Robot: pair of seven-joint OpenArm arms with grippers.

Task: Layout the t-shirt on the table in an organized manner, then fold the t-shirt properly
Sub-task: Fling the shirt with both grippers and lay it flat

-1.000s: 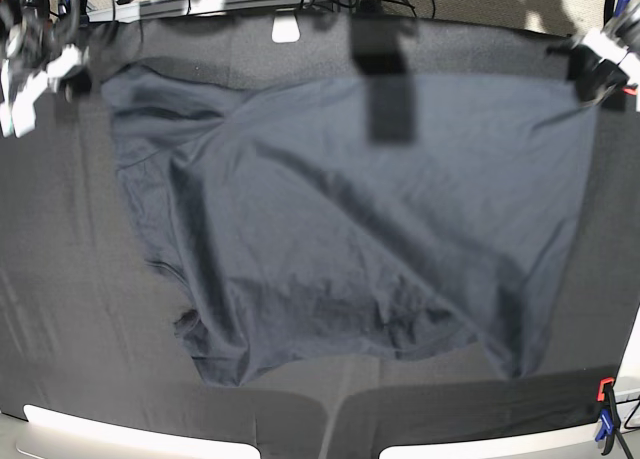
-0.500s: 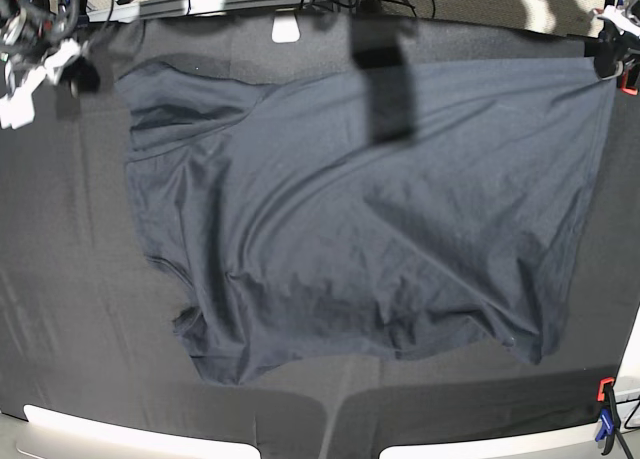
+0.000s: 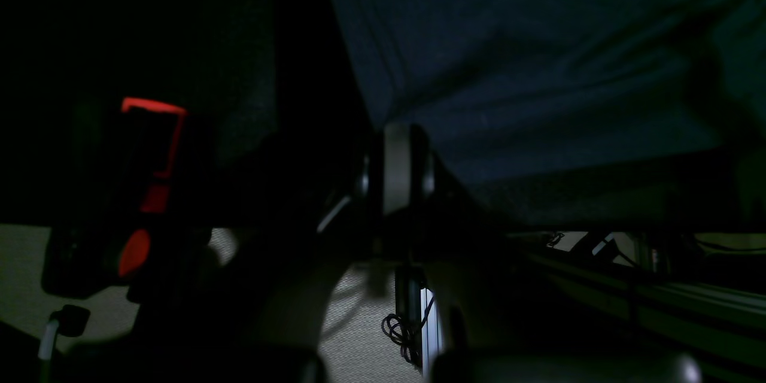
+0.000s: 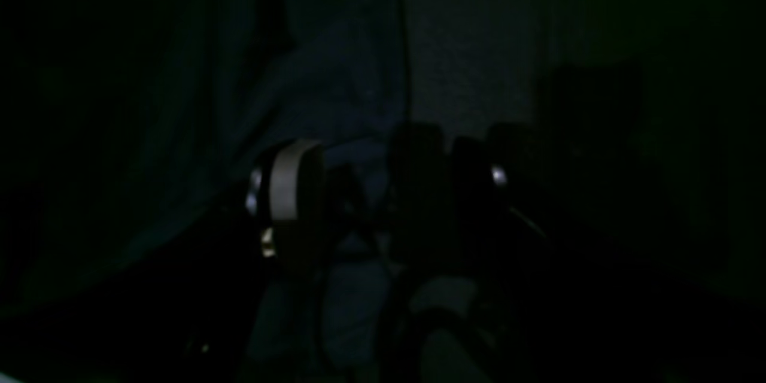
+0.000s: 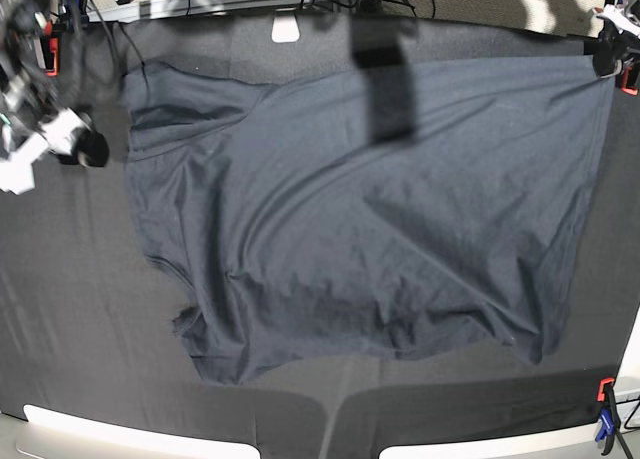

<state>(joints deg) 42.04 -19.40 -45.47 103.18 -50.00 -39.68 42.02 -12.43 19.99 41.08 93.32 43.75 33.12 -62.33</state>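
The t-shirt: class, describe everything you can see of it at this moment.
The t-shirt is dark navy-charcoal, thin and slightly sheeny. It lies spread on the black-covered table, wrinkled, with diagonal creases and a bunched sleeve at the base view's upper left. The left tool pinches its far corner; the right tool stands open beside it.

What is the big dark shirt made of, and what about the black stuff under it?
The t-shirt looks like thin, soft knit fabric with a slight sheen; it wrinkles into smooth folds. The table cover looks like matte black cloth with faint creases, probably thicker.
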